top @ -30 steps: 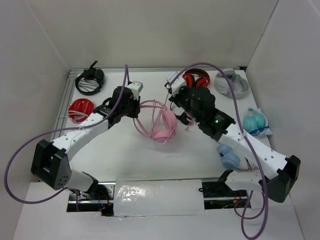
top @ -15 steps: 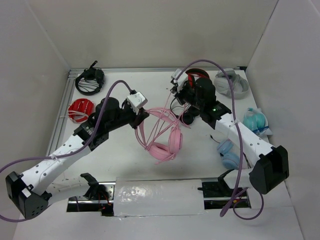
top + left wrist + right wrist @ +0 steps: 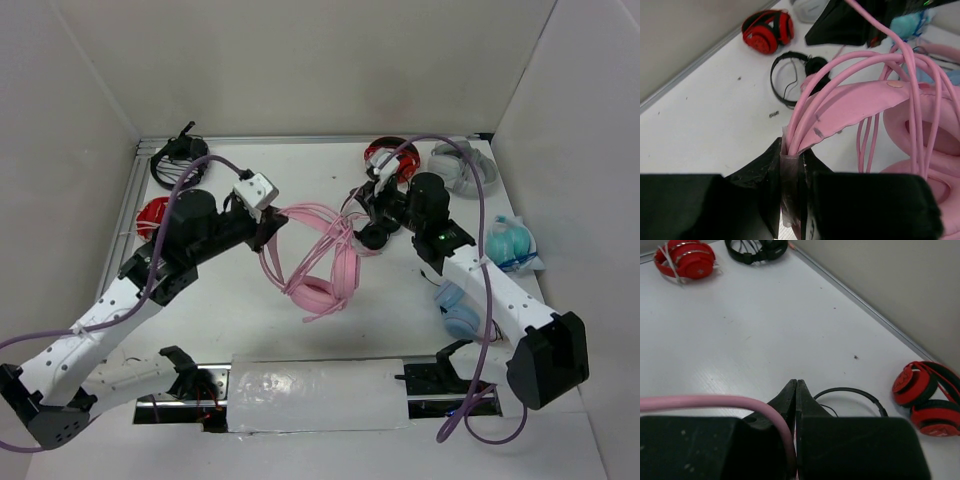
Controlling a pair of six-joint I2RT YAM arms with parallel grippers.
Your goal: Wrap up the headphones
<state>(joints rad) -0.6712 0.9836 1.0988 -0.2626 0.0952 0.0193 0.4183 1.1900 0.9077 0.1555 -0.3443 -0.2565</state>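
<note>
The light-pink headphones (image 3: 322, 272) hang above the middle of the table, cups low and toward the near side. My left gripper (image 3: 268, 226) is shut on the wire headband together with strands of the pink cable, seen close in the left wrist view (image 3: 792, 150). A pink cup (image 3: 920, 125) fills that view's right side. My right gripper (image 3: 366, 214) is just right of the headband, shut on the thin pink cable (image 3: 771, 412), which runs in between its closed jaws (image 3: 796, 386).
Thin black headphones (image 3: 850, 394) lie on the table under the right gripper. Red-and-black headphones (image 3: 392, 160), a grey pair (image 3: 462, 168), a teal pair (image 3: 512, 243) and a blue pair (image 3: 460, 310) are at the right. A black pair (image 3: 180, 160) and a red pair (image 3: 160, 215) are at the left.
The pink headphones have turned and now hang higher. The left arm has drawn back to the left. The right gripper has shifted down with the cable.
</note>
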